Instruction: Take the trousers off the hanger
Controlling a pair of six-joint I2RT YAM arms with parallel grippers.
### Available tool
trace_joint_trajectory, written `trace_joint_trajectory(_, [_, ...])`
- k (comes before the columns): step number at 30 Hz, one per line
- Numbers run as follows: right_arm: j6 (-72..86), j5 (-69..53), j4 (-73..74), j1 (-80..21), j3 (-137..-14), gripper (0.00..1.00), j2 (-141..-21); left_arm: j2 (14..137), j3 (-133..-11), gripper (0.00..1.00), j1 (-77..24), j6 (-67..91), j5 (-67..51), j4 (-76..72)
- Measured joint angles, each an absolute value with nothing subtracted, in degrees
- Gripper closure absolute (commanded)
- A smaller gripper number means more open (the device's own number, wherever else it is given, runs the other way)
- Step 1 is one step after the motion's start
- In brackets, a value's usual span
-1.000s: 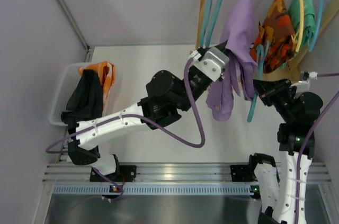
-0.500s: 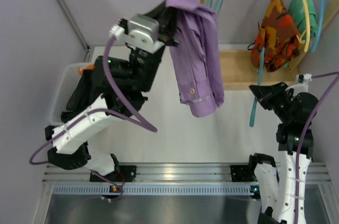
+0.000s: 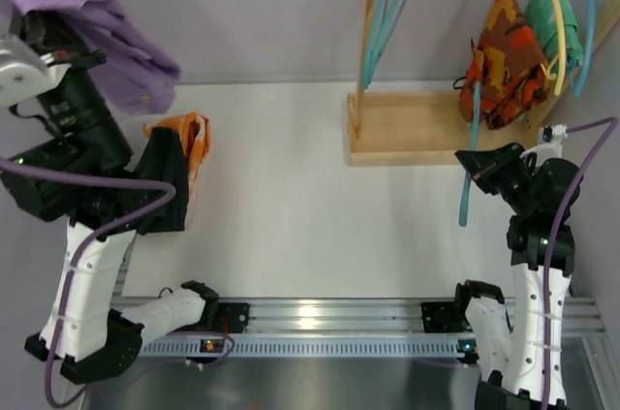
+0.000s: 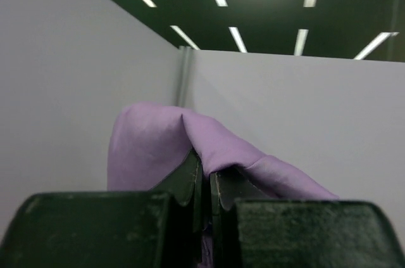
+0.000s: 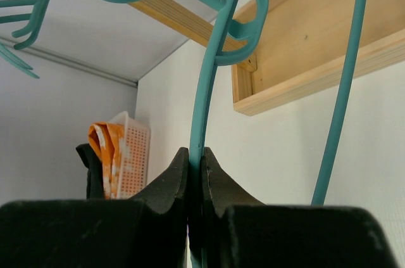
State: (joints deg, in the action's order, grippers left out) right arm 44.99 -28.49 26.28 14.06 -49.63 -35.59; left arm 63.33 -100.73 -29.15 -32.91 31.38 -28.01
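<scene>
The purple trousers (image 3: 107, 37) hang at the far upper left, above the basket, free of any hanger. My left gripper (image 4: 206, 173) is shut on a fold of the purple trousers (image 4: 152, 147). My right gripper (image 3: 472, 166) is shut on the bare teal hanger (image 3: 469, 139) in front of the rack; in the right wrist view the hanger's rod (image 5: 209, 84) runs up from between the fingertips of the right gripper (image 5: 195, 157). The orange-red patterned trousers (image 3: 504, 51) hang on a yellow hanger (image 3: 542, 3). Behind them the green trousers (image 3: 544, 32) hang on a blue hanger (image 3: 584, 32).
A wooden rack (image 3: 407, 129) stands at the back right with two bare teal hangers (image 3: 387, 13) on its rail. A white basket (image 5: 134, 160) at the left holds orange cloth (image 3: 189, 139) and black cloth (image 3: 165, 187). Grey walls enclose the table.
My left arm has swung from the rack up and over to the far left, carrying the purple trousers off the teal hanger. My right gripper has kept its hold on that hanger.
</scene>
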Motion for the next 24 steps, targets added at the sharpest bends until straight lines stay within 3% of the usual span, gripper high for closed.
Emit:
trace_joint_trajectory(14, [45.0,-31.3,25.3,14.1,-50.7,1.00,-39.1,31.7,-66.4,1.00,2.7,-38.7,37.5,-32.6])
trace_joint_trajectory(24, [43.9,-32.3,25.3,14.1,-52.3,1.00,-39.4,18.3,-51.3,1.00,9.6,-38.2,39.3,-28.0])
